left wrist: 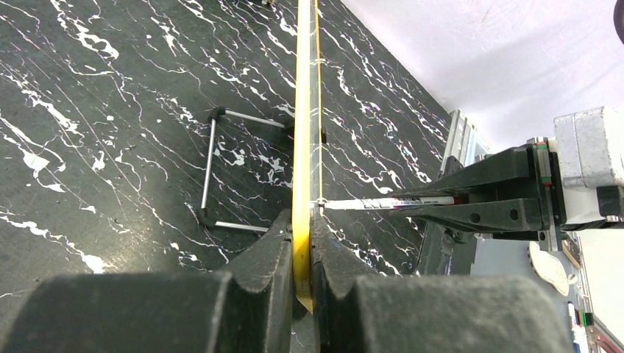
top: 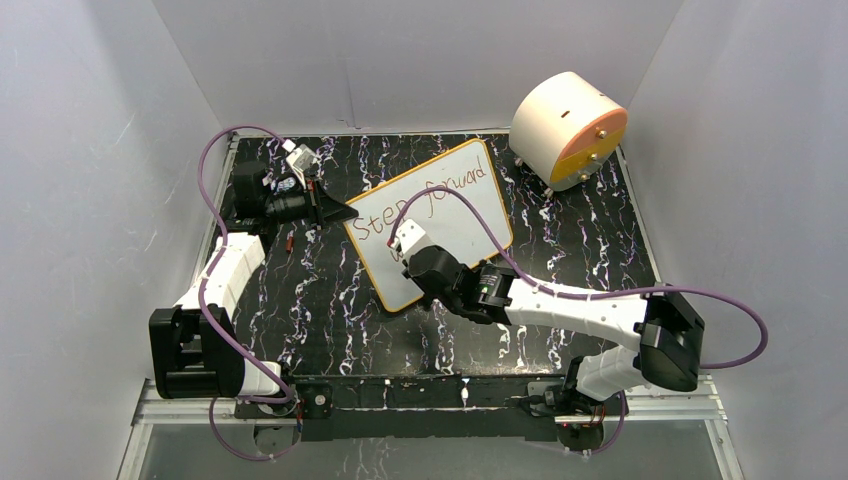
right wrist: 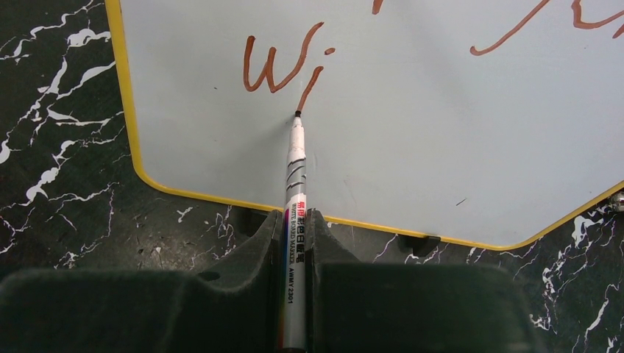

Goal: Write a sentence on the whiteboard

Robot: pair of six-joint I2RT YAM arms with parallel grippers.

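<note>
The black marbled surface [top: 330,330] carries everything. The whiteboard [top: 448,225] stands slanted near its middle, with its written face turned toward the right arm. The peach-and-orange drum [top: 568,130] sits well apart at the far right corner, out of either arm's path.

The left arm reaches round to the board's left end. There the left pincer [left wrist: 302,235] is closed tight on the yellow frame, one finger on each face. I judge this is to brace the board against the push of writing.

The right arm comes in low across the front. The right pincer [right wrist: 296,220] is shut on the marker [right wrist: 295,191], gripping it by the barrel so that it points straight out at the board.

The sentence [top: 455,190] reads "Step forward" on the upper line. Below it only "wi" shows, and the marker tip touches the board at the foot of the "i". By my reckoning the second line has barely begun.

In the top view the right arm's purple cable [top: 470,205] arcs over the board and hides part of the writing.

A thin wire stand [left wrist: 208,165] lies behind the board, but I cannot tell whether it props the board up. A small reddish item [top: 290,240] lies near the left arm, too small to name.
</note>
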